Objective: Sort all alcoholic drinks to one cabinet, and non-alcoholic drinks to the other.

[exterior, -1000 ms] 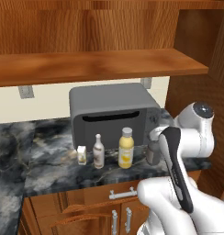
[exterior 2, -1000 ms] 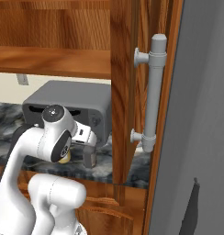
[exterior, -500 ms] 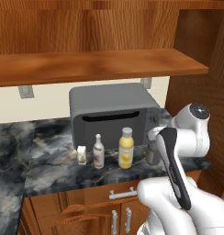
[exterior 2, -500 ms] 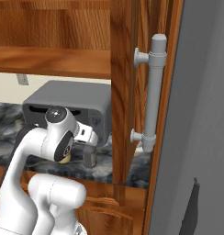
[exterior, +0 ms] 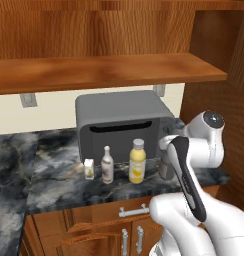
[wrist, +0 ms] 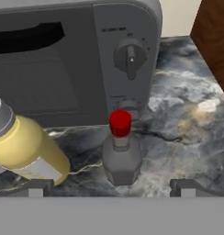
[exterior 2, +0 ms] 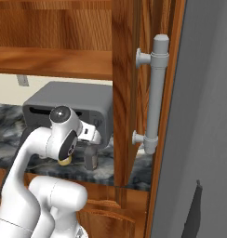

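Note:
On the marbled counter [exterior: 54, 185], in front of a grey toaster oven [exterior: 121, 122], stand a small cream carton [exterior: 89, 169], a slim white long-necked bottle [exterior: 107, 166] and a plump yellow juice bottle [exterior: 137, 162] [wrist: 26, 149]. To their right is the squat dark grey bottle with a red cap [wrist: 120, 156] [exterior 2: 90, 159], partly hidden by my arm in the left base view. My gripper [wrist: 111, 188] hangs open just above and in front of this bottle, its fingertips [wrist: 187, 187] wide to either side and touching nothing. The wall cabinet's long reddish-brown shelf [exterior: 109, 70] runs overhead.
Brown wooden doors with arched panels and grey handles [exterior: 131, 212] sit under the counter. A tall wooden panel with a long grey handle [exterior 2: 155, 93] stands close on the right. The toaster oven's knob [wrist: 131, 57] is right behind the dark bottle.
My arm has edged slightly left, towards the dark grey bottle. The gripper has stayed open and the drinks have not moved.

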Robot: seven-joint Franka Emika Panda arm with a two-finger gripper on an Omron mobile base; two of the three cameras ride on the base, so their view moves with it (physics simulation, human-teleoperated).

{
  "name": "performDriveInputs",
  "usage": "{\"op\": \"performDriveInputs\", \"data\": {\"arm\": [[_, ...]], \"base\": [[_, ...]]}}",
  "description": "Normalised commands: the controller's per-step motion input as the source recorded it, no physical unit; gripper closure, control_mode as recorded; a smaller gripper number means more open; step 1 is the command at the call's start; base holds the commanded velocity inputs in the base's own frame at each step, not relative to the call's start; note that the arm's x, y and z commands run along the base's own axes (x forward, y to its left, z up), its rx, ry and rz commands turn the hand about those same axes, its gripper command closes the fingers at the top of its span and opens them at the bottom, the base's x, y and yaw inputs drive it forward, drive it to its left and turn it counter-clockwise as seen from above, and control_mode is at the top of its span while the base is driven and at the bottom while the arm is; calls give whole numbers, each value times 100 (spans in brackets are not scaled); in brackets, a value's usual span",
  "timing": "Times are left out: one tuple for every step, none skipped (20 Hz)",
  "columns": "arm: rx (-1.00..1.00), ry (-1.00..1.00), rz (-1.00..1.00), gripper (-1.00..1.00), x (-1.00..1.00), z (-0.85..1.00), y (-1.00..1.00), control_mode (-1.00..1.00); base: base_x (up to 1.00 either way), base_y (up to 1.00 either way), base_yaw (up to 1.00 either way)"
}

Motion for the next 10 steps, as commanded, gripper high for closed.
{"op": "performDriveInputs", "data": {"arm": [[0,-6,1,-100,26,-11,-1,-100],[0,-5,2,-100,27,-14,-5,-100],[0,-3,2,-100,28,-19,-5,-100],[0,-3,2,-100,32,-23,-4,-100],[0,-4,2,-100,32,-27,-3,-100],[0,-5,3,-100,25,-26,-10,-100],[0,-6,3,-100,21,-24,-8,-100],[0,-7,3,-100,20,-24,-7,-100],[0,-6,2,-100,21,-24,-9,-100],[0,-5,2,-100,17,-24,-13,-100]], "base": [[0,0,0],[0,0,0],[0,0,0],[0,0,0],[0,0,0],[0,0,0],[0,0,0],[0,0,0],[0,0,0],[0,0,0]]}}
